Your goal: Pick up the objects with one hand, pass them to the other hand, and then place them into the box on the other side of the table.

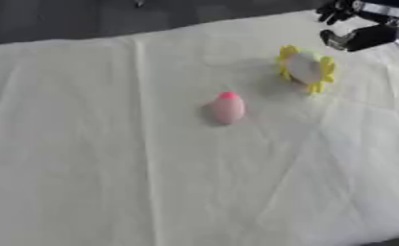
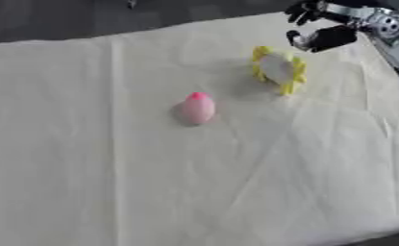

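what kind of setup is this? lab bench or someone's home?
Probably a lab or test bench, though little shows. A table under a plain white cloth holds just two toy-like props, a pink egg-shaped object and a yellow flower-shaped object, with the right robot hand above them.

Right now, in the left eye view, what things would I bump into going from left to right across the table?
Pink egg-shaped toy → yellow flower-shaped toy → the robot's right hand at the top right corner.
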You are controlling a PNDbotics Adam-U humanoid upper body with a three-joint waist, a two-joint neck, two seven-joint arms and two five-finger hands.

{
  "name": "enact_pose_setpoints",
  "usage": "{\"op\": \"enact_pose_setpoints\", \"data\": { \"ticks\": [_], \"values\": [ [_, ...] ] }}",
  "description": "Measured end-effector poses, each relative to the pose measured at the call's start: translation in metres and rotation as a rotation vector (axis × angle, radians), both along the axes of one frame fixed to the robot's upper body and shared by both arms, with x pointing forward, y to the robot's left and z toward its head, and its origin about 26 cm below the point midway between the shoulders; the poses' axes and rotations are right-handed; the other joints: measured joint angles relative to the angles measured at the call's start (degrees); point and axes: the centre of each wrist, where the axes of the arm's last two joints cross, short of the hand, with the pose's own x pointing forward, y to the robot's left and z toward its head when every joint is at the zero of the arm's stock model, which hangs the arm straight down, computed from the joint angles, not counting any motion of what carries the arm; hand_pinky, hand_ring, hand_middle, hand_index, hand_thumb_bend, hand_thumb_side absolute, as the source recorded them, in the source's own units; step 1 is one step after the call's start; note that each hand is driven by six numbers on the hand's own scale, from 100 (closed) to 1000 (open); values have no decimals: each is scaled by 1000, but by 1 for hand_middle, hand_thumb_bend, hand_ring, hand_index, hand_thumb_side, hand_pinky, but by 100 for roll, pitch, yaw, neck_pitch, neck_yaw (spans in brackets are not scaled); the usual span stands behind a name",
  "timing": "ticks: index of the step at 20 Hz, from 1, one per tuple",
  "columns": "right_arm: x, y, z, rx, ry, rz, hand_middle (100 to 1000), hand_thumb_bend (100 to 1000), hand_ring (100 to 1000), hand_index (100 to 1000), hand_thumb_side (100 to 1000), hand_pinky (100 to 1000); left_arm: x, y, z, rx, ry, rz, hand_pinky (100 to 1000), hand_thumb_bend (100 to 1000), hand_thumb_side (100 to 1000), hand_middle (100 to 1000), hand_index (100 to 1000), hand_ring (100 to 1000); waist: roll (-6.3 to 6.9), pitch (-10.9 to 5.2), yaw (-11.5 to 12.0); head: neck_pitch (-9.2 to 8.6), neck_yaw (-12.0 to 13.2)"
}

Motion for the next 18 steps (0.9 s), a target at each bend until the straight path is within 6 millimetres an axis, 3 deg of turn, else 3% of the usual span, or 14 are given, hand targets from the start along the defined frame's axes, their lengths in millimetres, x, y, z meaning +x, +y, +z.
{"op": "enact_pose_setpoints", "data": {
  "ticks": [12,18],
  "values": [
    [0,0,-4,0,40,8,827,100,857,938,647,924,-1,2,1,6,0,7,807,100,419,650,745,718,-32,0,27,0,1],
    [-2,-5,-16,-28,52,-36,830,100,862,942,683,926,-1,1,4,5,-4,5,809,100,422,648,744,717,-79,89,69,-1,9]
  ]
}}
